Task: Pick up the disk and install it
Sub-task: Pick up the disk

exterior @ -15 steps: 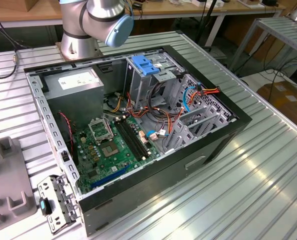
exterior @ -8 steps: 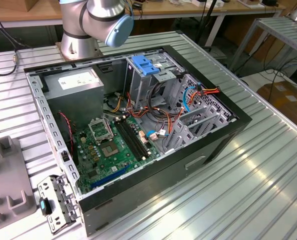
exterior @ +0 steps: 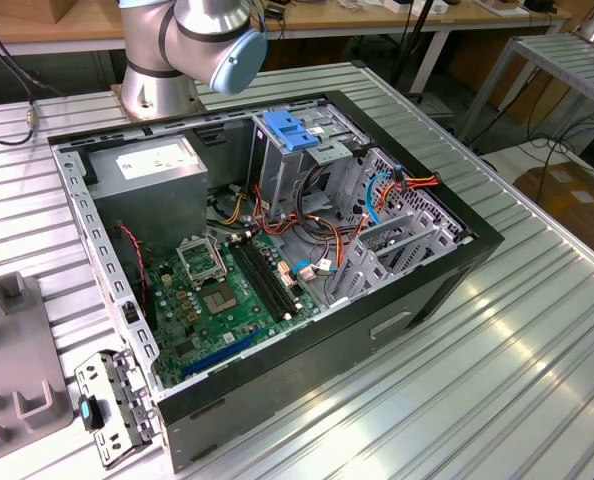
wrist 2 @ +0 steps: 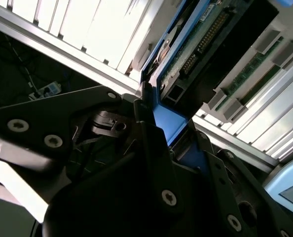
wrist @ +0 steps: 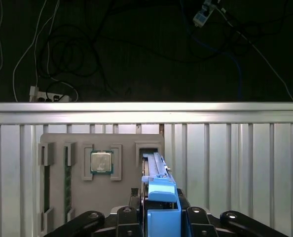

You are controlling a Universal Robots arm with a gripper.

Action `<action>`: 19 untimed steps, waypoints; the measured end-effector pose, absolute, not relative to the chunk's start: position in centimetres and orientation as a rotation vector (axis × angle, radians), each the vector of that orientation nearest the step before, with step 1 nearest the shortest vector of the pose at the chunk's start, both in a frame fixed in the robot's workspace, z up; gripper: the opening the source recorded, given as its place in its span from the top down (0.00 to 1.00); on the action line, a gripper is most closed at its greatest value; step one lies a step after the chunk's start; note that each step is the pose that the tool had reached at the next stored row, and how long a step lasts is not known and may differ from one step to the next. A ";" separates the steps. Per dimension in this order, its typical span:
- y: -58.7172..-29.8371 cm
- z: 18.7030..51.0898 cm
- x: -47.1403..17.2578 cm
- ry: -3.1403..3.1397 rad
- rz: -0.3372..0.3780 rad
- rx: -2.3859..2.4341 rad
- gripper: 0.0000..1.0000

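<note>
In both wrist views my gripper is shut on the disk, gripping its blue plastic carrier from both sides. The disk stands on edge, and its far end is at a slot of the grey holder tray. I cannot tell whether it still sits in that slot. In the second wrist view the disk's green circuit board shows, with the blue carrier between the black fingers. The open computer case lies on the table, with its tall metal drive bay at the back.
The tray also holds a processor chip and memory sticks. Inside the case are a green motherboard, a grey power supply, orange and red cables and a light-blue bracket. A loose metal bracket lies by the case corner. Beyond the table edge hang floor cables.
</note>
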State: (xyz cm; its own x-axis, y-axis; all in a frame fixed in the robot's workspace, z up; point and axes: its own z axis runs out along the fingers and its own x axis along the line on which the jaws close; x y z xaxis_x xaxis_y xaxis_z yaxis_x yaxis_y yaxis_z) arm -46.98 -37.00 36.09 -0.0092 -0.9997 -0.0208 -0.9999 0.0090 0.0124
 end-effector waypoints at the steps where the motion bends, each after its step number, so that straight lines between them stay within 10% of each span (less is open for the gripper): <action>1: -37.0 36.1 -47.0 2.227 0.037 -2.207 0.63; 19: -37.0 37.1 -47.0 2.227 0.037 -2.207 0.63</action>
State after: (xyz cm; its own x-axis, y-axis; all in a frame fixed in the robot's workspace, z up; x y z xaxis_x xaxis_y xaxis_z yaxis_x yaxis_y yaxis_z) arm -46.98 -37.00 37.06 -0.0092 -0.9997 -0.0207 -0.9999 0.0089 0.0125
